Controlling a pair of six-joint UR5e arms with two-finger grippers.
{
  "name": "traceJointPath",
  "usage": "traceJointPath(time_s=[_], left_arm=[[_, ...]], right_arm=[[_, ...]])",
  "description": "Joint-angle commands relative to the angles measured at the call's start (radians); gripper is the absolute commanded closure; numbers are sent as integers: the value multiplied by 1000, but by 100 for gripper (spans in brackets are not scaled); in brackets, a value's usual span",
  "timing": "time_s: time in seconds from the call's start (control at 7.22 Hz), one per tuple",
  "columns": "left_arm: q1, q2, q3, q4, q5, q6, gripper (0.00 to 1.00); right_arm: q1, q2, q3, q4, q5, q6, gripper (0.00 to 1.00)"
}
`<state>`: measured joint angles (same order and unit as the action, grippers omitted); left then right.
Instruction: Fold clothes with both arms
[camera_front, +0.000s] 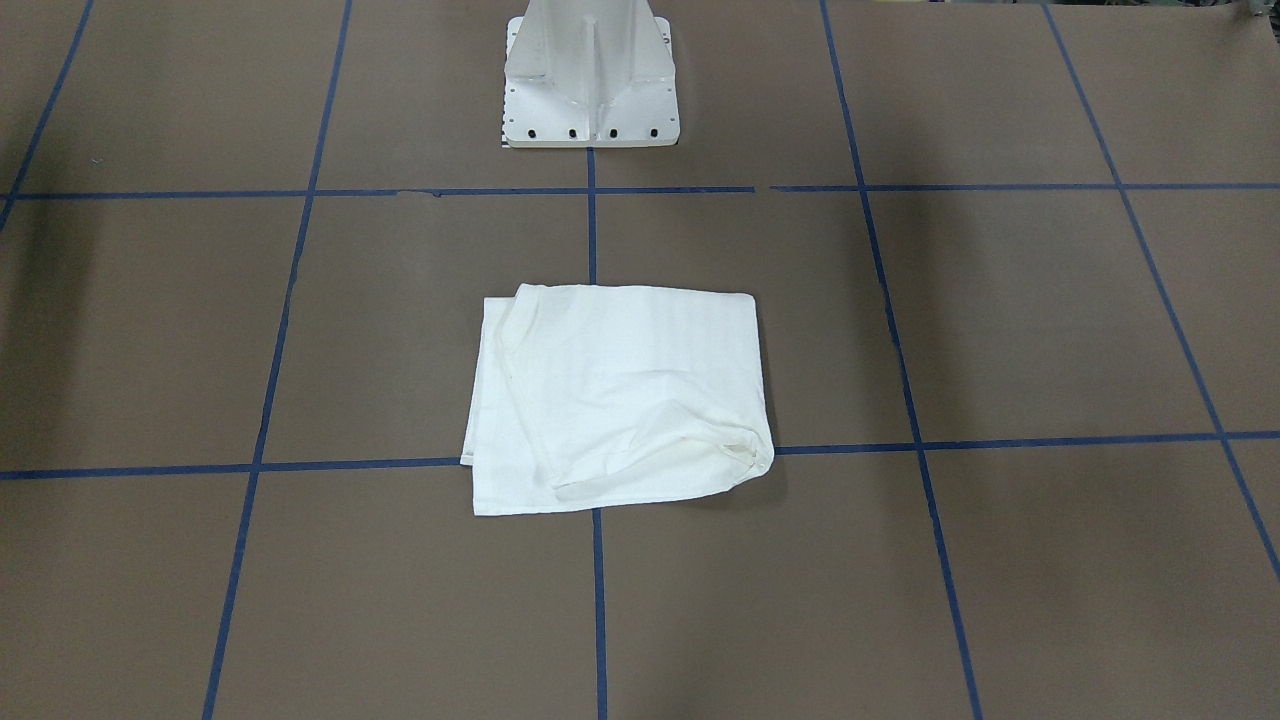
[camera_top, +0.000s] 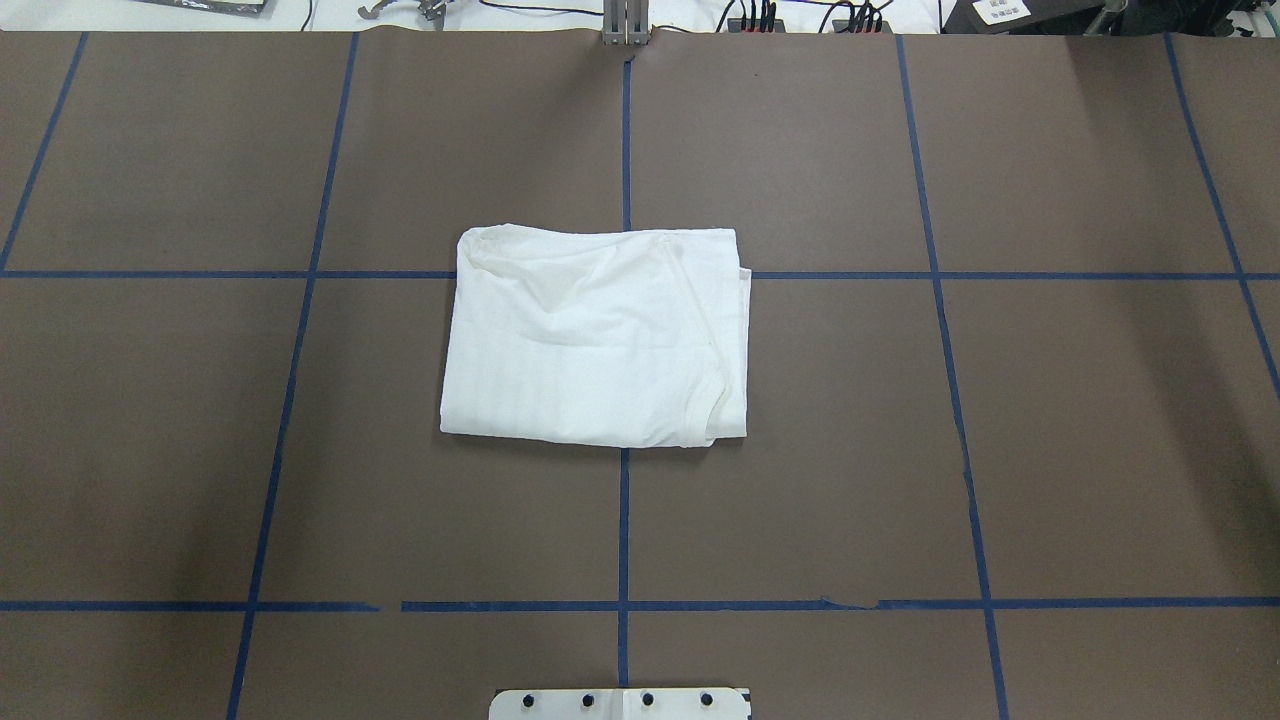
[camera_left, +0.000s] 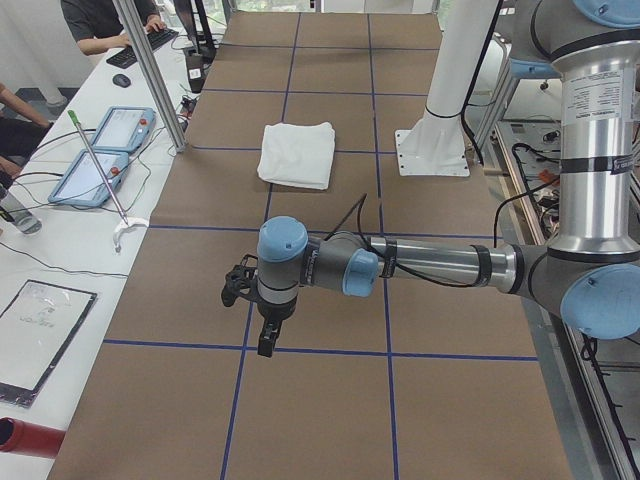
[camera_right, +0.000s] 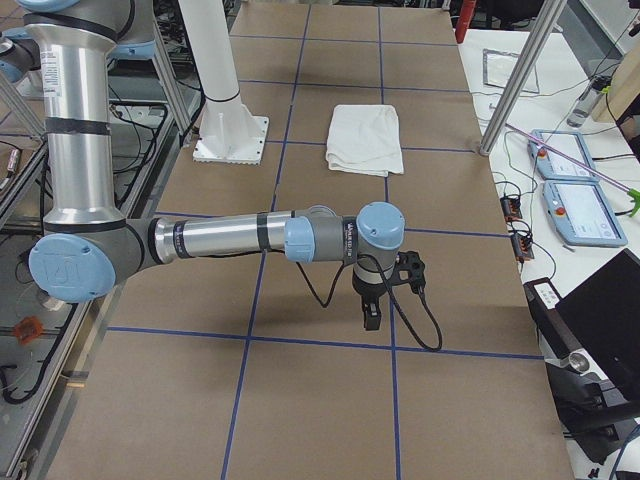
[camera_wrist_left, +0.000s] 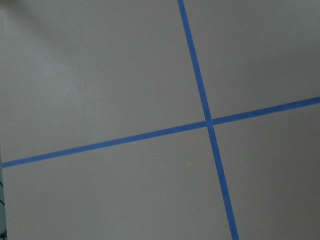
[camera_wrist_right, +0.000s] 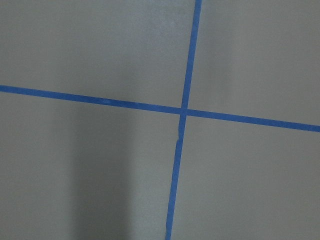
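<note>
**Shirt folded at table centre, both arms off at the ends**

Fold looks finished, or one tidy-up short of it. The white T-shirt (camera_top: 595, 335) lies as a compact rectangle on the brown table (camera_top: 1000, 400), straight out at 12 o'clock from the pedestal base (camera_top: 620, 703), over a crossing of the blue tape lines (camera_top: 623, 140). Nothing touches it.

From the overhead view you get the ribbed collar (camera_top: 718, 398) tucked at the bundle's 5 o'clock corner and a slightly puffed corner at 10 o'clock. If you want a flatter packet, I judge the next move is a long approach from both ends, coming down on that loose corner without dragging the layers beneath.

Neither central camera shows an arm. Only the side views do. The one on the robot's left shows the left arm (camera_left: 430, 265) reaching out low, with the left gripper (camera_left: 264, 345) pointing down above bare table, well apart from the shirt at its 12 o'clock. The opposite one shows the right arm (camera_right: 220, 238) and right gripper (camera_right: 370, 318) mirrored at the other end.

From those angles you cannot tell whether either pincer is wide or narrow. The wrist cameras show no fingers, only tape crossings. Neither appears to carry cloth.
</note>
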<state>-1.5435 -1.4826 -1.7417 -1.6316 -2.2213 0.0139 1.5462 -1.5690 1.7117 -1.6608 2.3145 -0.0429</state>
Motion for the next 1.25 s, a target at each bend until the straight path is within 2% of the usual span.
traceJointPath(time_s=[0.0,0.14,0.28,0.55,1.11], left_arm=[[0,-1,-19,100,-61,1,1],[0,-1,-15,99,-61,1,1],[0,-1,-15,98,-61,3,1],[0,-1,-22,91,-61,4,1],[0,-1,-19,88,-61,4,1]], right_arm=[[17,10,-1,-65,23,3,0],[32,4,-7,-92,78,3,0],[51,0,-32,-85,91,2,0],[63,-43,-46,-67,83,-3,0],[80,-52,-30,-53,62,-3,0]])
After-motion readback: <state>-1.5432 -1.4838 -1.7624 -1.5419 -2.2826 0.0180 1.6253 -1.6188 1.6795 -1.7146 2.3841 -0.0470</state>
